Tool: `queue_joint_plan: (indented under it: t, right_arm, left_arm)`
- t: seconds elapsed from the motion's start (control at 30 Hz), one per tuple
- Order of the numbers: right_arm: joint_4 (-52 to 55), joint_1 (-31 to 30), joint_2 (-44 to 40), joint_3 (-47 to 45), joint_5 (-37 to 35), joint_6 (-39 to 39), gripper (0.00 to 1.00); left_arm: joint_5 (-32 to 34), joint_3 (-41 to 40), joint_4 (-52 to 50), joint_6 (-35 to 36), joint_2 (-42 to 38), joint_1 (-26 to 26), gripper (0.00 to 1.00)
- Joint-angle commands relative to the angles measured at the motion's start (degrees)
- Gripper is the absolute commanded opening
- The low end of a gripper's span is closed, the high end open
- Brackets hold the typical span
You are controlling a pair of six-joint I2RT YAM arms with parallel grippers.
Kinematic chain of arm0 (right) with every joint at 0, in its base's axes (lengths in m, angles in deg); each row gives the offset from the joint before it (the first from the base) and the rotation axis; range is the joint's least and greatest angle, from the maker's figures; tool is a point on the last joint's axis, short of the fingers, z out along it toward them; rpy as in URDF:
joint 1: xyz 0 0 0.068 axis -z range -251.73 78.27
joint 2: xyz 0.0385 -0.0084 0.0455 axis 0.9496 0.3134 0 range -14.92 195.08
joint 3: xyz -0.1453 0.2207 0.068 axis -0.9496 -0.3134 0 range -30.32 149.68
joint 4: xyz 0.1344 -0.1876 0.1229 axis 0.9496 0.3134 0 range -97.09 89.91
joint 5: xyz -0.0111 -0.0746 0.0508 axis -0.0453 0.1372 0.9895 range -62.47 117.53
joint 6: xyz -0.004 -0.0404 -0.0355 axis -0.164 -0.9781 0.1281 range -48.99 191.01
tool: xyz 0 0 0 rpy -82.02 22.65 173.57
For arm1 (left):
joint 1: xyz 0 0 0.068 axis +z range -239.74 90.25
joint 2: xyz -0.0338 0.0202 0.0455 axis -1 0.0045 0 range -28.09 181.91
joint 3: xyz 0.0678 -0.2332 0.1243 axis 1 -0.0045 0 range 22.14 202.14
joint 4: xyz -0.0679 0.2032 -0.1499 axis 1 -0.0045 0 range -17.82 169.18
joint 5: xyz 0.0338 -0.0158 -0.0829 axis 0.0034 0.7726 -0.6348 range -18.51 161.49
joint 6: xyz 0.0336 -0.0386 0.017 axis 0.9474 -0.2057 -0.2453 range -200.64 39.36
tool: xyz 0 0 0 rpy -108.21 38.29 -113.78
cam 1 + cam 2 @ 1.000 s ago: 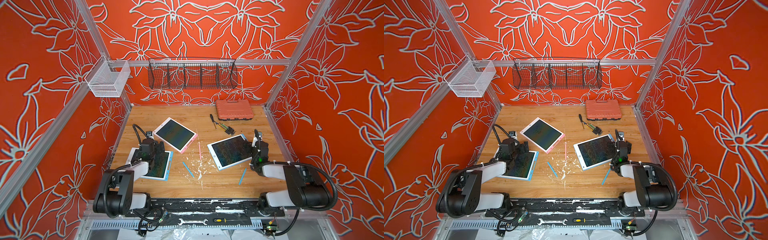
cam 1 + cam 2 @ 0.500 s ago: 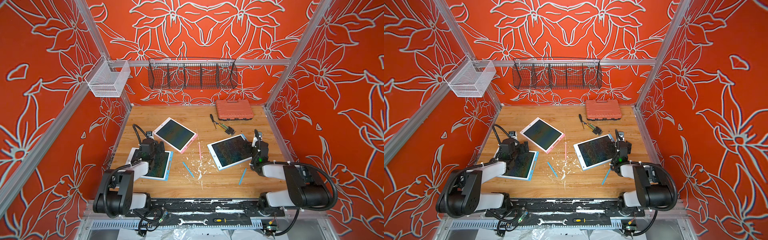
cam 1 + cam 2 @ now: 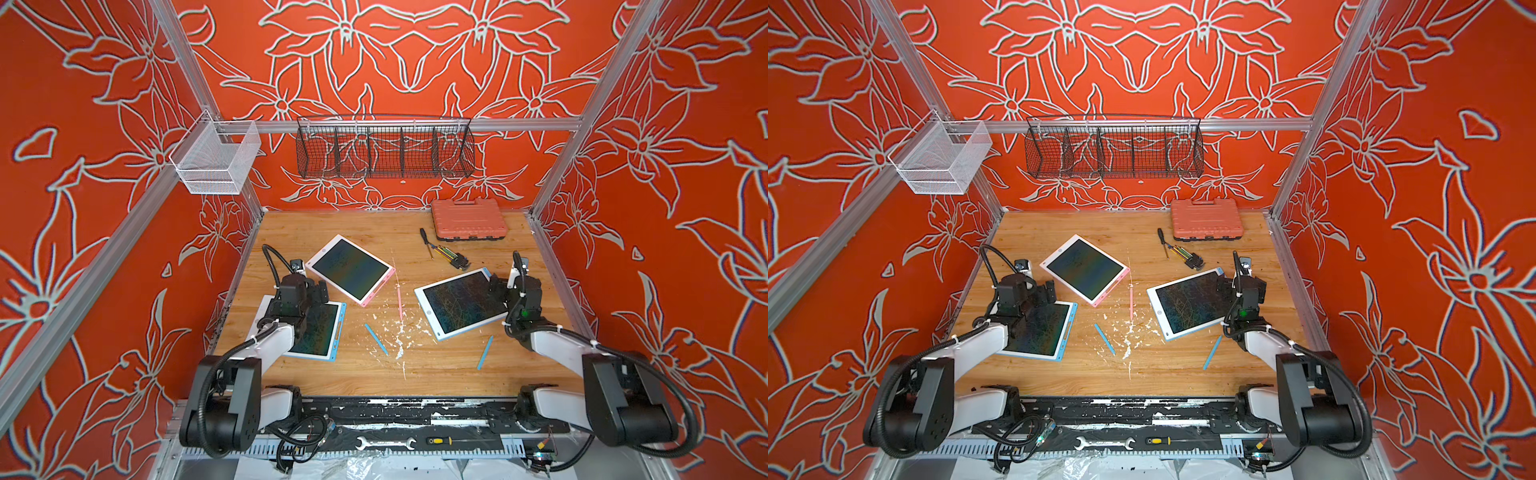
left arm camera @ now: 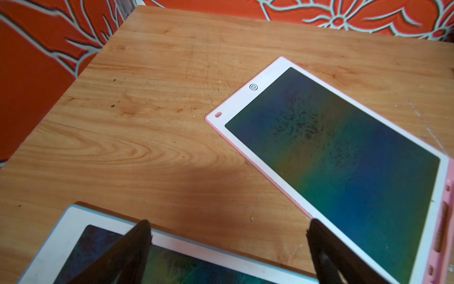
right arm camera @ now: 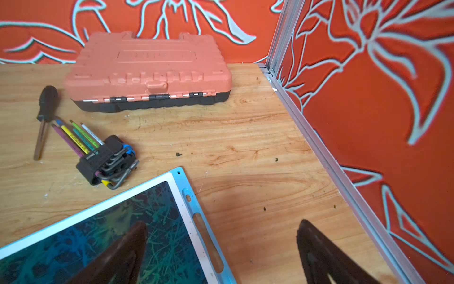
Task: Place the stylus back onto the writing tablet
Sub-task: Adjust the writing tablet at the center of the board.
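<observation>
Overhead, the black wire basket (image 3: 384, 147) and the white mesh bin (image 3: 214, 160) on the rail show nothing inside; the orange case (image 3: 467, 218) sits shut at the table's back. My pink stylus (image 3: 399, 300) is thin and pale, lying flat on bare wood between the pink-edged tablet (image 3: 351, 268) and the blue-edged tablet (image 3: 461, 303), its long axis running front to back; my left claw (image 4: 227, 248) and right claw (image 5: 221, 248) both gape, holding nothing.

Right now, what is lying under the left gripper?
Under the open left gripper lies the blue-edged tablet on the wooden table. The arm covers part of its screen, so anything resting there cannot be seen.
</observation>
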Motion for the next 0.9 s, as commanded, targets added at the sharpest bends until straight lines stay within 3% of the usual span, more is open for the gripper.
queue_joint_plan:
  t: [0.0, 0.13, 0.23, 0.4, 0.53, 0.6, 0.77, 0.87]
  right_arm:
    - [11.5, -0.4, -4.3, 2.4, -1.8, 2.3, 0.97]
    - [23.3, -0.3, -8.3, 6.3, -3.9, 6.7, 0.97]
    - [33.4, -0.4, -9.6, 10.8, -5.7, 11.1, 0.97]
    - [48.5, -0.4, -8.8, 19.1, -3.3, 17.8, 0.97]
    - [59.8, -0.4, -3.6, 27.1, 5.1, 19.0, 0.97]
    - [65.2, -0.3, -0.2, 30.6, 7.4, 19.7, 0.97]
    - [71.8, -0.4, 4.9, 34.9, 9.5, 20.3, 0.97]
    - [77.9, -0.3, 9.2, 39.1, 9.1, 20.2, 0.95]
  left_arm:
    - [-1.2, 2.7, -9.8, -0.8, -3.9, 0.1, 0.97]
    - [-3.0, 6.3, -20.7, -3.9, -7.4, 0.1, 0.97]
    - [-5.3, 10.7, -31.7, -10.0, -8.5, -0.2, 0.97]
    - [-5.1, 15.3, -44.8, -17.9, -9.6, -5.3, 0.97]
    - [-5.5, 19.8, -52.6, -25.1, -8.5, -10.9, 0.97]
    - [-9.0, 21.9, -55.8, -29.3, -7.0, -12.2, 0.97]
    - [-17.0, 25.7, -58.9, -36.6, -3.3, -15.6, 0.97]
    - [-14.7, 29.7, -62.5, -39.1, -0.6, -20.2, 0.97]
